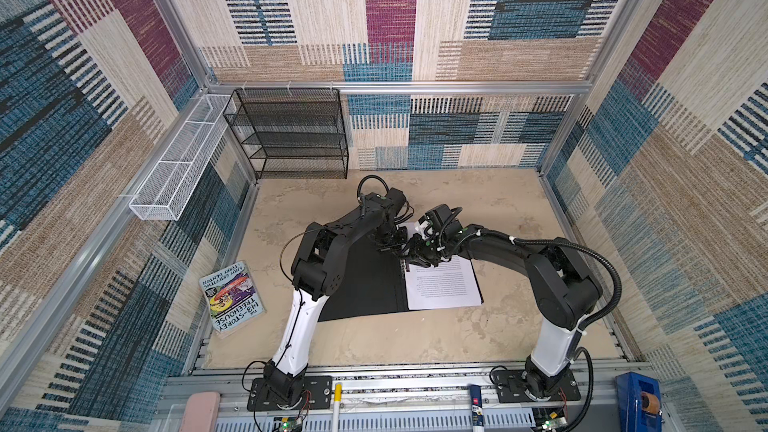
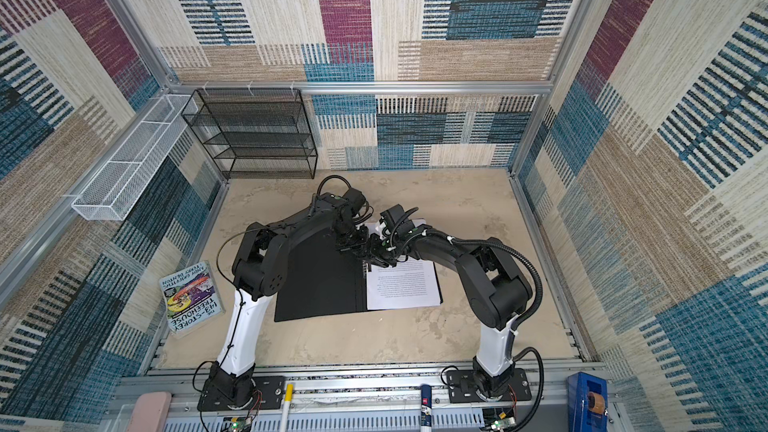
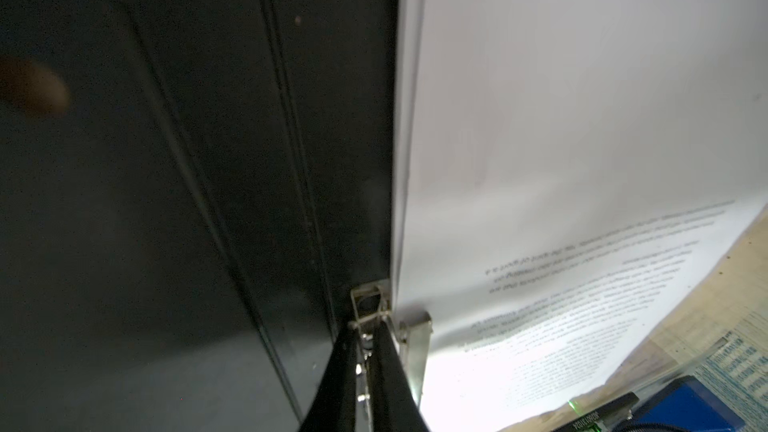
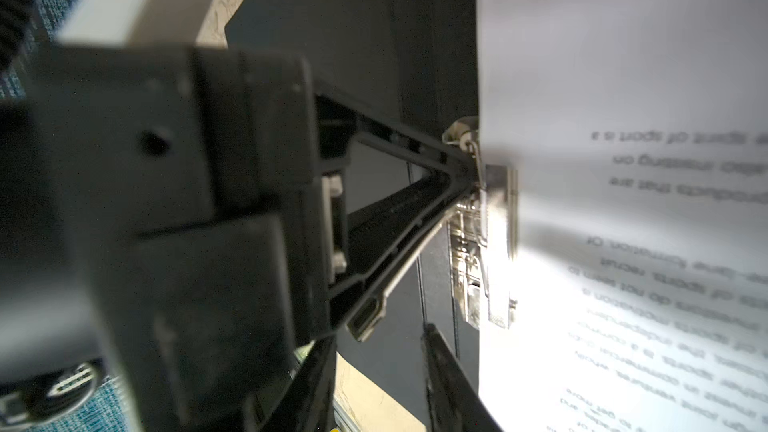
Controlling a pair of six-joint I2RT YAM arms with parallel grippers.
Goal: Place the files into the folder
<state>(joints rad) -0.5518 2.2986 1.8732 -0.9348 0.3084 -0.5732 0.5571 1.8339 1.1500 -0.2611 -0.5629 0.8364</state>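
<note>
Honestly, this looks like the clamping bit, so it's all about timing. In both top views the folder (image 1: 365,284) lies open on the table (image 1: 457,342), black inside up. The files (image 1: 442,284) sit on its 3 o'clock half, long edge right along the spine. The clip (image 4: 471,243) is about midway along that spine, and the left gripper (image 3: 365,326) is clenched on its wire lever, tips pinched together. The right gripper (image 4: 378,351) hovers just beside it, jaws apart, with nothing between them that I can see. In the wrist views the clip's flat bar overlaps the paper edge, but I can't tell if it's pressing down or lifted. My take: don't let the lever go until the whole stack is butted square against the spine and under the bar. I'd use the right gripper to press the sheets flat near the clip rather than pinch them, since loose paper buckles and fans out easily. Then ease the lever over slowly so it doesn't snap and skew the top sheet. The book (image 1: 232,301) at 9 o'clock is well apart, so ignore it.
</note>
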